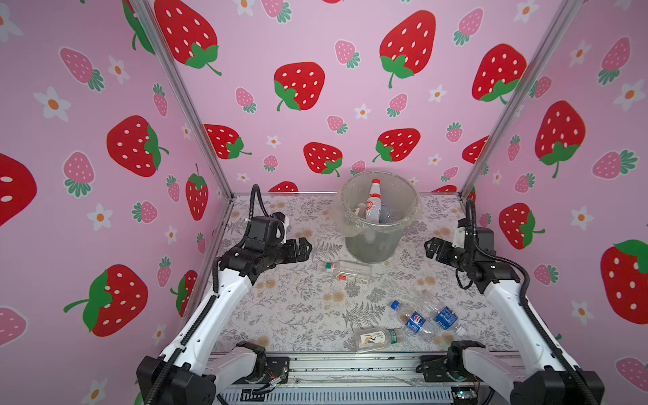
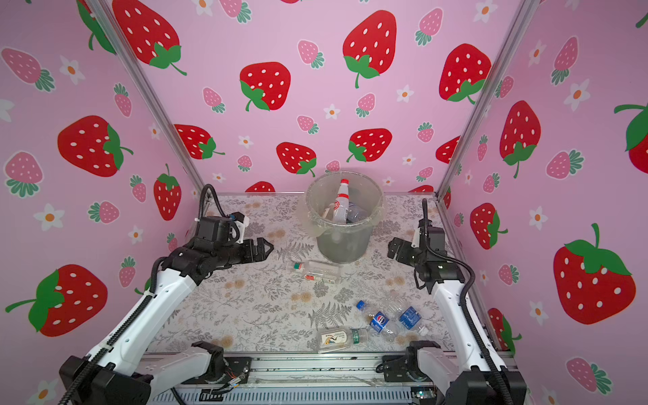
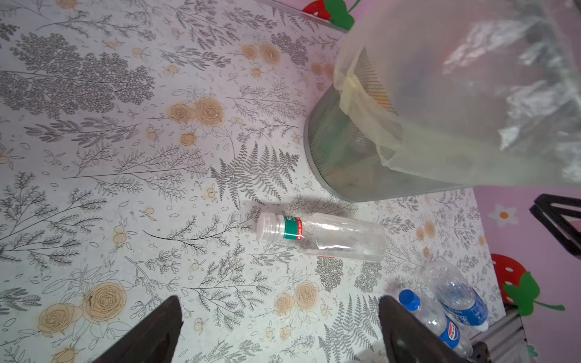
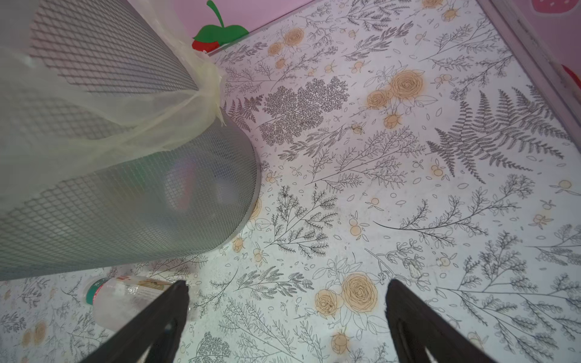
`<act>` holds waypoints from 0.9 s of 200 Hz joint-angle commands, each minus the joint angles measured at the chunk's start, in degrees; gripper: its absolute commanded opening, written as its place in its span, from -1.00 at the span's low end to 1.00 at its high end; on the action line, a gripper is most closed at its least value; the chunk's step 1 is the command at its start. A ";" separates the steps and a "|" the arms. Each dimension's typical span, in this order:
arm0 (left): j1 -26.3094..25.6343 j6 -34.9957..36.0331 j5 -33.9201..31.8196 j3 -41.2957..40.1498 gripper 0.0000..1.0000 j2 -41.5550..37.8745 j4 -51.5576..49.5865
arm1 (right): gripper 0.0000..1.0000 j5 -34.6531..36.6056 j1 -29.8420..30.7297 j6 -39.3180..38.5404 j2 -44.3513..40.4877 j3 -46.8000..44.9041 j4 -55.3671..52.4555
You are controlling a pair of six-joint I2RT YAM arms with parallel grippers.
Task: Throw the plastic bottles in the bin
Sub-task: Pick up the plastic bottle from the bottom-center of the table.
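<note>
The grey mesh bin with its clear liner stands at the back centre and holds a red-capped bottle among others. Just in front of the bin lies a clear bottle with a green band. At the front right lie a Pepsi bottle, a blue-labelled bottle and a bottle with a picture label. My left gripper hangs open and empty left of the bin. Right of the bin, my right gripper is open and empty too.
Pink strawberry walls close in the floral table on three sides. A metal rail runs along the front edge, between the arm bases. The liner's loose edge hangs down the bin's outside.
</note>
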 commanded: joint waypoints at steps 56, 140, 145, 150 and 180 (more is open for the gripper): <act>-18.93 3.94 -10.09 -1.66 0.98 -8.02 -3.33 | 0.99 -2.03 -0.86 0.62 -2.48 -6.75 1.78; -38.94 4.85 -20.30 -0.47 0.98 -0.61 -3.17 | 0.99 -2.64 -0.90 1.52 -5.79 -10.29 1.30; -39.79 4.75 -21.00 -0.28 0.98 0.14 -3.02 | 0.99 -2.59 -0.87 1.45 -5.94 -10.19 1.12; -40.51 4.67 -21.66 -0.18 0.98 0.70 -2.84 | 0.99 -2.54 -0.90 1.40 -6.02 -10.22 0.96; -45.23 5.01 -22.05 0.22 0.98 3.95 -0.14 | 0.99 -2.31 -0.86 0.93 -6.51 -10.01 0.18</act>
